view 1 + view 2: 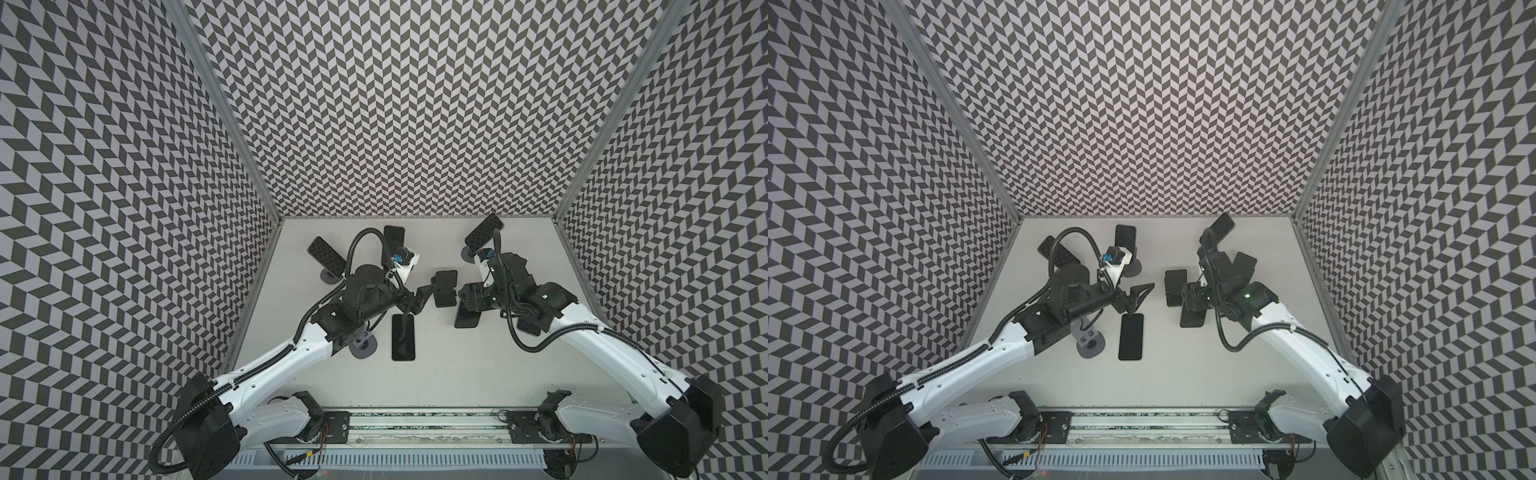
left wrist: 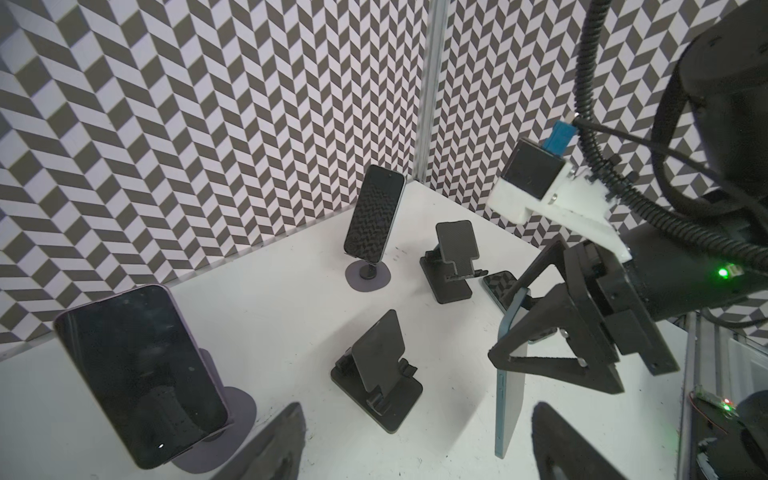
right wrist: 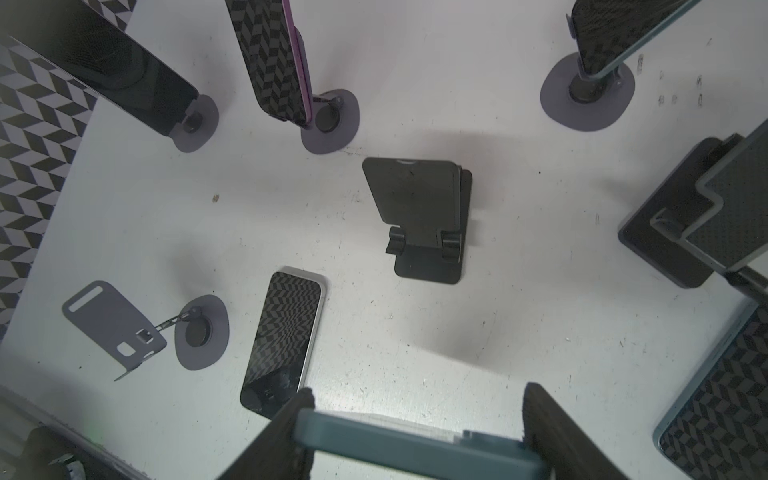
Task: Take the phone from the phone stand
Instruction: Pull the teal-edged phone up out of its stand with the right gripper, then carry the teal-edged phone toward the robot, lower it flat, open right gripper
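My right gripper is shut on a blue-grey phone, one finger on each long edge. Seen from the left wrist, that phone hangs upright, its lower end close to the white table. Both top views show it just right of an empty black phone stand. On the stand's other side my left gripper is open with nothing between its fingers.
A dark phone lies flat in the middle, next to an empty grey stand. Phones sit on grey stands at the back. Another black stand is under my right arm. Patterned walls enclose three sides.
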